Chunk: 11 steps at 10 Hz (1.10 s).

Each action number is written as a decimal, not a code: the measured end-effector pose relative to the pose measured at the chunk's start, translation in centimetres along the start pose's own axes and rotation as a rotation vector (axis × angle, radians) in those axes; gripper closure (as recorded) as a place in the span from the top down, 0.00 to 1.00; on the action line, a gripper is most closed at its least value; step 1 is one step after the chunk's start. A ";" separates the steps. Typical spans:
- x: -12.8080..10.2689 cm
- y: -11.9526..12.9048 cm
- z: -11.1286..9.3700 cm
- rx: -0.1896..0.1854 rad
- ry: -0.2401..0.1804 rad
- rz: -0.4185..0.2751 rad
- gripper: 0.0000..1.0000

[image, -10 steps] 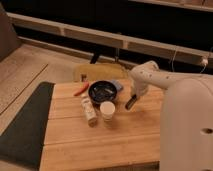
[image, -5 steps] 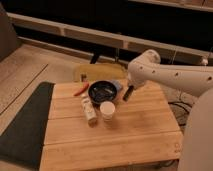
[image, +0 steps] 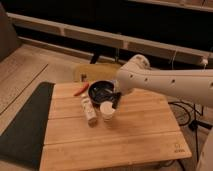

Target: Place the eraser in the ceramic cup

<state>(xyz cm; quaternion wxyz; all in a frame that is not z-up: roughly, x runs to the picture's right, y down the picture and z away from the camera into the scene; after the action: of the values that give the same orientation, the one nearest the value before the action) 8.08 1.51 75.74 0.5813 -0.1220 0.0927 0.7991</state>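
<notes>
The white ceramic cup [image: 107,111] stands upright on the wooden table [image: 145,130], just in front of the dark bowl [image: 100,91]. My white arm [image: 165,85] reaches in from the right. My gripper [image: 116,100] is dark and hangs just above and to the right of the cup, at the bowl's right rim. I cannot make out the eraser apart from the dark gripper, so I cannot tell whether it is held.
A cream bottle-like object [image: 89,110] lies left of the cup. A red chili [image: 81,89] lies left of the bowl. A dark mat [image: 25,125] lies on the floor to the left. A yellow object [image: 95,70] sits behind the table.
My arm has swung left across the table. The gripper has moved from right of the bowl to just beside and above the cup.
</notes>
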 end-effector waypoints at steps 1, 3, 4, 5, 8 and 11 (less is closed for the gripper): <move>0.0 0.0 0.0 0.000 0.000 0.000 0.00; -0.1 0.1 0.0 0.000 -0.003 -0.005 0.00; -0.7 0.6 0.1 0.000 -0.021 -0.029 0.00; -1.2 1.5 0.2 -0.008 -0.034 -0.052 0.00; -1.9 3.9 1.1 -0.029 -0.054 -0.095 0.00; -1.6 4.3 2.6 -0.036 -0.060 -0.109 0.00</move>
<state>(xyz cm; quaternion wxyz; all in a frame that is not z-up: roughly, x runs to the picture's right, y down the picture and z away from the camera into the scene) 4.18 -0.51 78.71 0.6244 -0.1131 0.0542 0.7710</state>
